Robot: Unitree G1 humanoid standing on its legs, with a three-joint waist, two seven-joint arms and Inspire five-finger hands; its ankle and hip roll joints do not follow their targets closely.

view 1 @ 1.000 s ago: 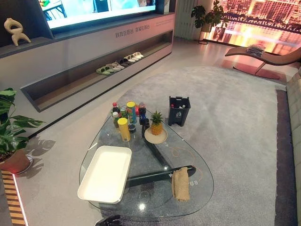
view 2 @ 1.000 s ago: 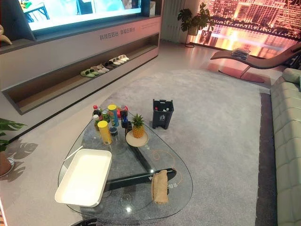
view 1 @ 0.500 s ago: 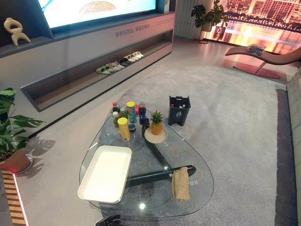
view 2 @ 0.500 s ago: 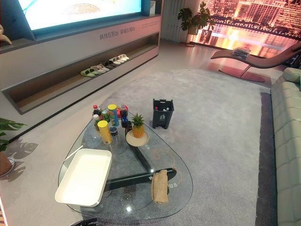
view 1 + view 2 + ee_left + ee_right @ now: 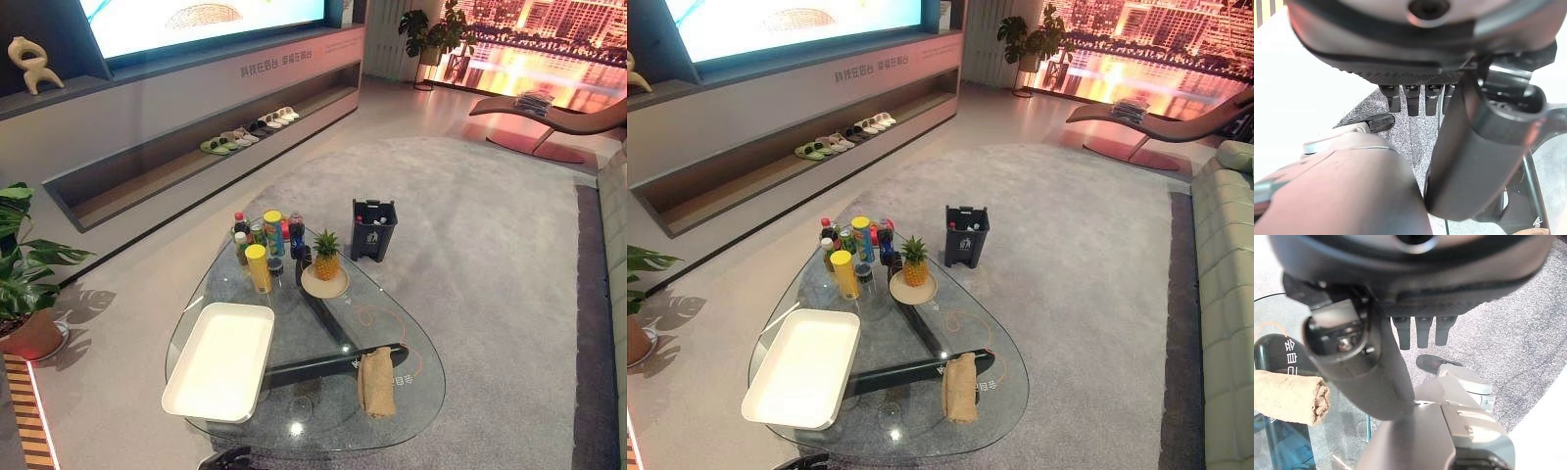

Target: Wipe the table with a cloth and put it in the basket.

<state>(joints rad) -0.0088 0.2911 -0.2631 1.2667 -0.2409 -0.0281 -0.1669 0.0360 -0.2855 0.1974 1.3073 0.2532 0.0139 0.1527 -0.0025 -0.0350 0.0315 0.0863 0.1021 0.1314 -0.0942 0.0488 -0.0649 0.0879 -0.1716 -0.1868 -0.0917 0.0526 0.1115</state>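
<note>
The brown cloth (image 5: 376,382) lies rolled up on the glass tabletop (image 5: 411,333), close to the near edge and on the right side. No robot hand touches it. It lies over one end of a dark bar (image 5: 323,366) that shows through the glass. To the left of the cloth, well apart from it, sits a big white tray (image 5: 219,360). Farther back on the tabletop a small pineapple (image 5: 325,256) stands on a round plate (image 5: 324,284). Just beside it a bunch of bottles and cans (image 5: 266,240) stand close together, with a yellow can (image 5: 258,268) at the front. Nothing stands between the cloth and the near edge. On the grey carpet (image 5: 470,215) past the tabletop stands a dark basket (image 5: 372,230), with the pineapple and plate off to the left of the line between it and the cloth. A green plant in a pot (image 5: 27,284) stands on the floor far to the left, and some slippers (image 5: 250,129) sit on a long low shelf by the wall. The left robot hand (image 5: 1415,100) hangs over the carpet with its fingers straight and apart, holding nothing. The right robot hand (image 5: 1422,333) hangs the same way with straight fingers and nothing in it, and the rolled cloth (image 5: 1288,396) shows beside it on the glass.
</note>
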